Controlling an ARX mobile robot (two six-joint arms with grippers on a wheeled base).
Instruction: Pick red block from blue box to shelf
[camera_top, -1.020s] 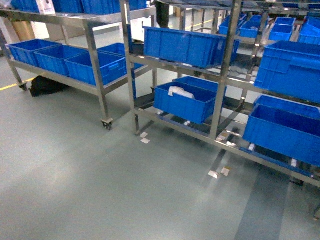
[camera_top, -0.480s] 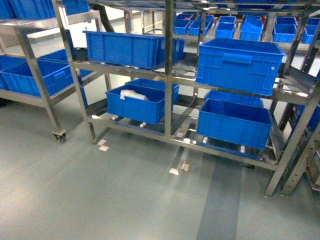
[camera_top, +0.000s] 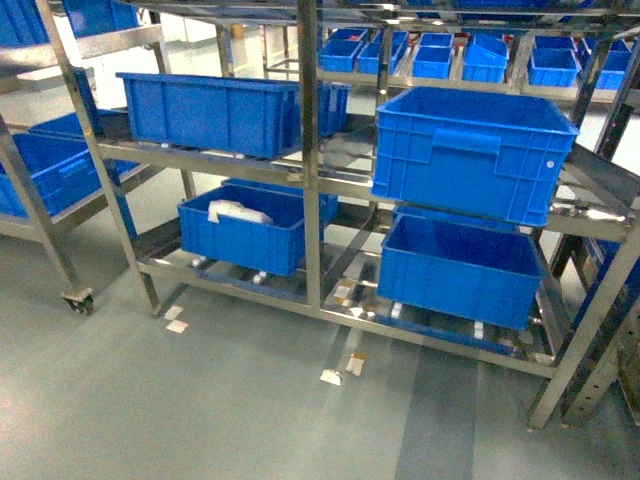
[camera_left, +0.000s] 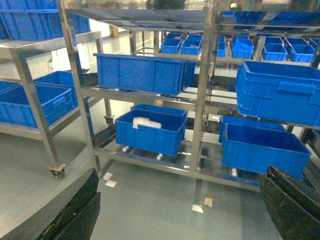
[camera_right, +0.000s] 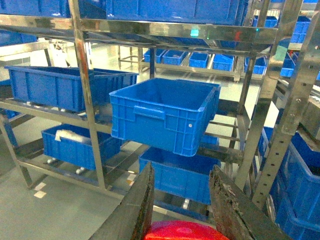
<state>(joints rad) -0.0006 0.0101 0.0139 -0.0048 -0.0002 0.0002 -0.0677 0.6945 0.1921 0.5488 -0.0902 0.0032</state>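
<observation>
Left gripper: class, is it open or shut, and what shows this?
Open. In the left wrist view the left gripper's two dark fingers stand far apart, with bare floor between them.

Probably a warehouse: steel racks (camera_top: 310, 180) hold rows of blue crates (camera_top: 470, 150) over grey floor (camera_top: 200, 410).

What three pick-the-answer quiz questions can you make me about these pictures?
1. Where is the white bundle? A in the lower left crate; B on the floor; C on the top tier.
2. What colour is the block? A yellow; B red; C green.
3. How is the left gripper? A open, empty; B holding a crate; C holding a block.

1 A: it lies inside that crate on the shelf.
2 B: red shows between the right gripper's fingers.
3 A: its fingers stand wide apart, nothing between.
</observation>
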